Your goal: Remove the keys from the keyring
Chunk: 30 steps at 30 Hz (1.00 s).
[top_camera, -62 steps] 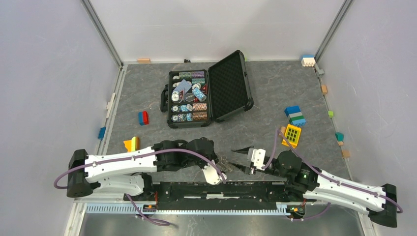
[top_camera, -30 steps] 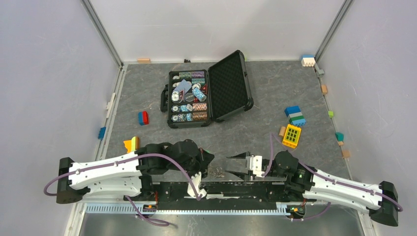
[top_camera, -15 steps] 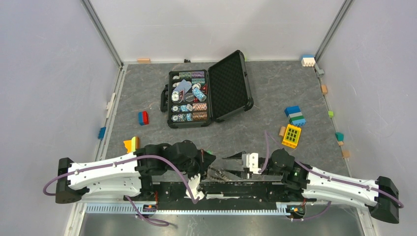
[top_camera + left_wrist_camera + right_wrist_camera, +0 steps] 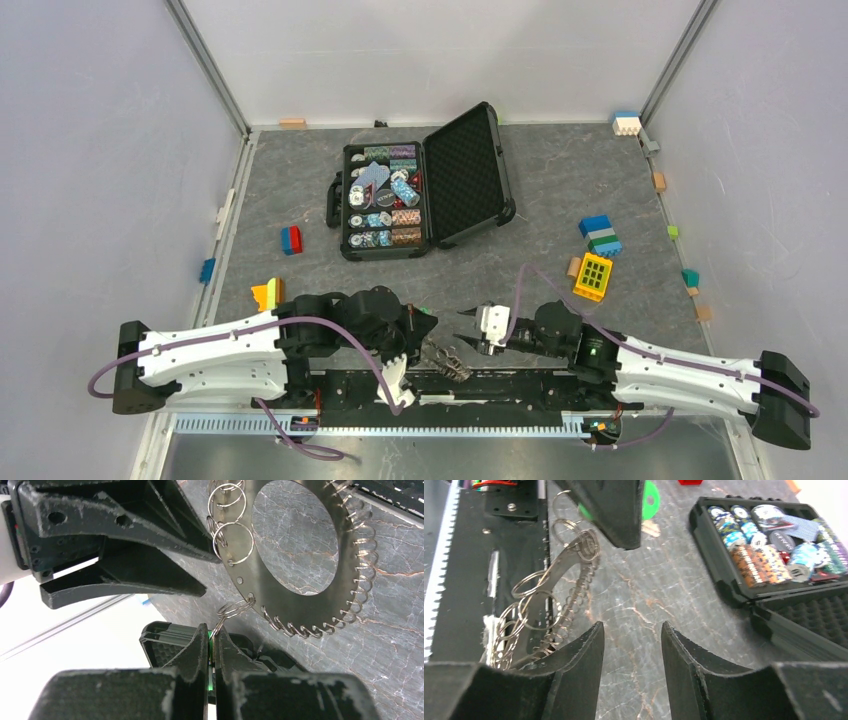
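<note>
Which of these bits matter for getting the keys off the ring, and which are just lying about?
Part of the job:
flat silver metal hoop
small silver wire rings strung round its rim
bright green round tag, pinched in the left hand
open right hand at the hoop's edge

Lying about:
open black case of poker chips
blue-and-green stacked toy blocks
yellow grid block
red-and-blue block
</note>
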Each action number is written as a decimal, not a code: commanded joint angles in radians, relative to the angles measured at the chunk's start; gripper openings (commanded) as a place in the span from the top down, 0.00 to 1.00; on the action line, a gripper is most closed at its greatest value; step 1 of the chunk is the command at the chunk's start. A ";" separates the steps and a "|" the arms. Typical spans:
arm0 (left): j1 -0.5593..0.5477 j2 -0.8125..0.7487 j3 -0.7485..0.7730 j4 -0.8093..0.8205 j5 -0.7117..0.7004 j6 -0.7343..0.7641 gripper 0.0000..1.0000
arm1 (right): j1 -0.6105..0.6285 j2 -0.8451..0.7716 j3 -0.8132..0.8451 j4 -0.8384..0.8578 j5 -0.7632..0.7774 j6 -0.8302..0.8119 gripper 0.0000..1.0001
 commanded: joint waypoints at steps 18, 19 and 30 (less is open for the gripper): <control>-0.006 -0.007 -0.003 0.060 -0.020 0.034 0.98 | -0.001 -0.038 -0.063 0.160 -0.045 0.097 0.43; -0.006 -0.007 -0.003 0.060 -0.020 0.034 0.98 | -0.001 -0.033 -0.065 0.173 -0.054 0.099 0.44; -0.006 -0.003 -0.004 0.060 -0.012 0.034 0.98 | -0.001 0.061 -0.066 0.324 -0.214 0.133 0.44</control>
